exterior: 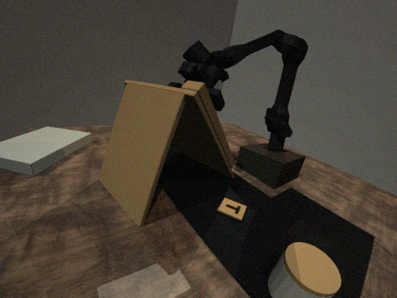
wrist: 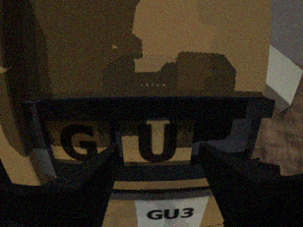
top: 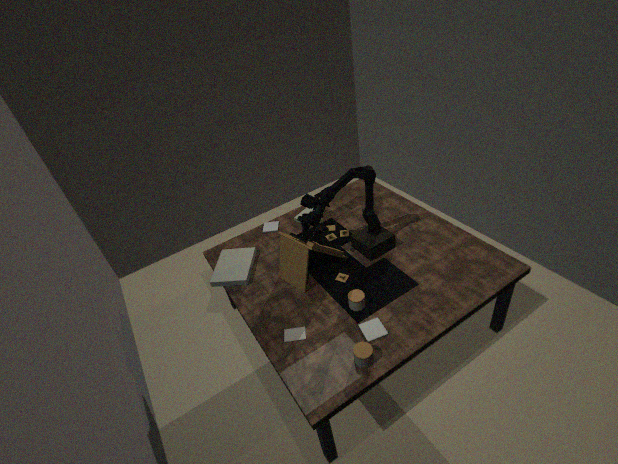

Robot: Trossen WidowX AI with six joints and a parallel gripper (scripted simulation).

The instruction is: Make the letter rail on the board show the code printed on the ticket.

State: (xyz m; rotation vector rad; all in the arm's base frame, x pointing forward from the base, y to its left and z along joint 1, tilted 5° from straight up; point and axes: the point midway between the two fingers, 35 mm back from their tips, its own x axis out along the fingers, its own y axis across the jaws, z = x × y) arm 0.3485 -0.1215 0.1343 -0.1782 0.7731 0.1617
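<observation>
The wooden board [top: 294,265] [exterior: 138,144] [wrist: 241,33] stands propped like a tent. On its arm-facing side is the dark letter rail [wrist: 148,108]. The G tile [wrist: 60,152] sits at the left in the rail, and the U tile [wrist: 131,155] sits right of it with a narrow dark gap between. The ticket [wrist: 143,209] below reads GU3. My gripper [wrist: 159,149] is open, with its fingers just off the two sides of the U tile; the exterior view hides its tips behind the board. The T tile [top: 342,277] [exterior: 223,209] and three tiles [top: 331,228] [top: 331,237] [top: 344,233] with unreadable letters lie on the mat.
The black mat [top: 395,285] [exterior: 337,231] lies under the board. One lidded jar [top: 356,300] [exterior: 311,273] stands on it and another jar [top: 363,355] nearer the table edge. A pale box [top: 235,265] [exterior: 45,144] lies at the left edge. White cards [top: 295,334] [top: 373,329] [top: 270,227] lie around.
</observation>
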